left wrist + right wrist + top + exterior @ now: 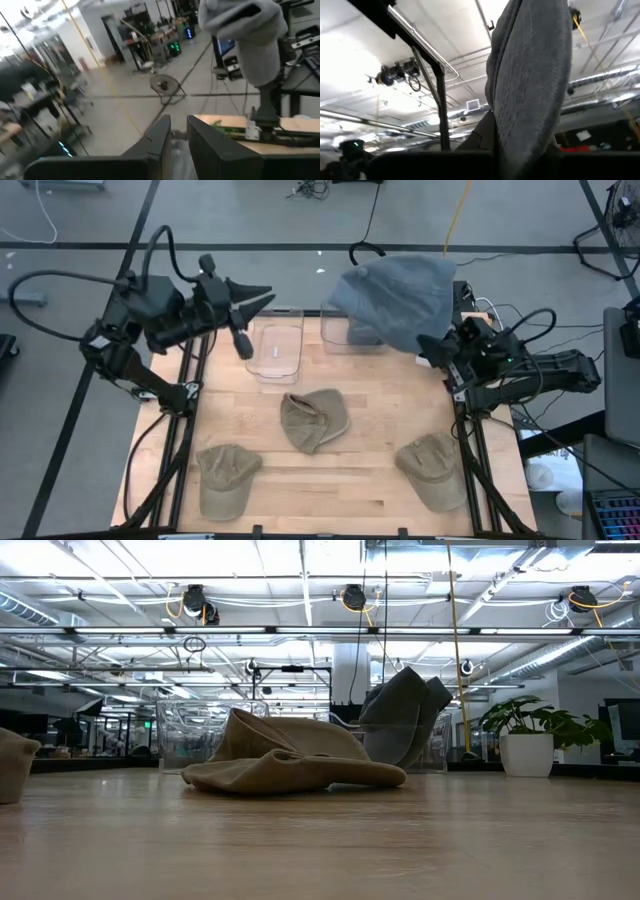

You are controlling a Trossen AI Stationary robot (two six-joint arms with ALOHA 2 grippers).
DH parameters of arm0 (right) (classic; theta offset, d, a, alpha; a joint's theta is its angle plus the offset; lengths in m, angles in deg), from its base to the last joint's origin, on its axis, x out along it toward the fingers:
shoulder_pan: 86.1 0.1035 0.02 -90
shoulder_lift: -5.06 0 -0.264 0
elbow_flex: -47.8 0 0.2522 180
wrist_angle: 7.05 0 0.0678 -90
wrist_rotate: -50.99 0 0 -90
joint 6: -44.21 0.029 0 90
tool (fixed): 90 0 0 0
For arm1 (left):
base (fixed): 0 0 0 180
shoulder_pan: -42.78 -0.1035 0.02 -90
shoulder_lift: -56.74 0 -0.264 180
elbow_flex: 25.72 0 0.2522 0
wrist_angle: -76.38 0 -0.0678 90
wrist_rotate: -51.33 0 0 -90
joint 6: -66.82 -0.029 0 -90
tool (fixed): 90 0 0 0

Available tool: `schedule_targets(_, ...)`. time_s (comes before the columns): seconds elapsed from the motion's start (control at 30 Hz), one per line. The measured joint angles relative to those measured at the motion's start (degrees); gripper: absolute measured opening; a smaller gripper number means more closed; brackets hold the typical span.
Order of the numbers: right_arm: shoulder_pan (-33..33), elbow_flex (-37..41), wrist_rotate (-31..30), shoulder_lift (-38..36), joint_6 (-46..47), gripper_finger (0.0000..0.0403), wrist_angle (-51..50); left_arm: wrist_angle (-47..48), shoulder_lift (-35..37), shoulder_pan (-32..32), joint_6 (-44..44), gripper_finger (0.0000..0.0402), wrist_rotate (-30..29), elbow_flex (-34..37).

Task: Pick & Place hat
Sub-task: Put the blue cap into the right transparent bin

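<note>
Three tan caps (314, 420) on table, right claw (432, 348) clamped on grey hat (395, 300) over bins, left claw (262, 298) apart.

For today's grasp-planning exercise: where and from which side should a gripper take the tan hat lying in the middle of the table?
Probably from straight above, pinching the raised fold of the middle tan hat. It lies crumpled on the table, the low view showing a soft peak at its left, with open space around it.

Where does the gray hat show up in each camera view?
High view: gray hat at top right, held by the right gripper.
Low view: right of center, behind the tan hat.
Left wrist view: top right.
Right wrist view: fills the center.
Shared landmark: clear bin.
</note>
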Motion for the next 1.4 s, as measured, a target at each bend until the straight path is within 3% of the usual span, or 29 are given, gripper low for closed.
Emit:
schedule_targets(0.27, 0.0, -0.7, -2.8, 1.9, -4.9, 0.0, 0.9, 3.8, 0.4, -3.9, 6.2, 0.0072, 15.4, 0.0)
schedule_targets(0.4, 0.0, -4.4, 1.6, 5.0, -7.4, 0.0, 0.8, 4.0, 0.4, -6.3, 7.7, 0.0084, 22.7, 0.0)
schedule_targets(0.6, 0.0, -12.7, 6.4, 10.5, -10.4, 0.0, -3.5, 5.2, 0.4, -9.9, 10.3, 0.0171, 28.8, 0.0)
schedule_targets(0.77, 0.0, -18.3, 9.3, 15.3, -14.6, 0.0, -5.2, 5.5, 0.4, -11.9, 10.4, 0.0251, 37.8, 0.1)
schedule_targets(0.93, -0.1, -24.2, 12.1, 20.0, -17.0, 0.0, -5.2, 2.2, -0.6, -12.1, 10.1, 0.0296, 39.7, 0.1)
schedule_targets(1.1, -0.1, -29.2, 16.8, 23.9, -17.1, 0.0, -5.1, -3.4, -1.4, -12.1, 9.1, 0.0306, 43.8, 0.1)
schedule_targets(1.4, 0.0, -31.1, 16.9, 25.4, -16.8, 0.0, -5.1, -11.5, -4.4, -12.1, 10.3, 0.0283, 52.2, 0.1)
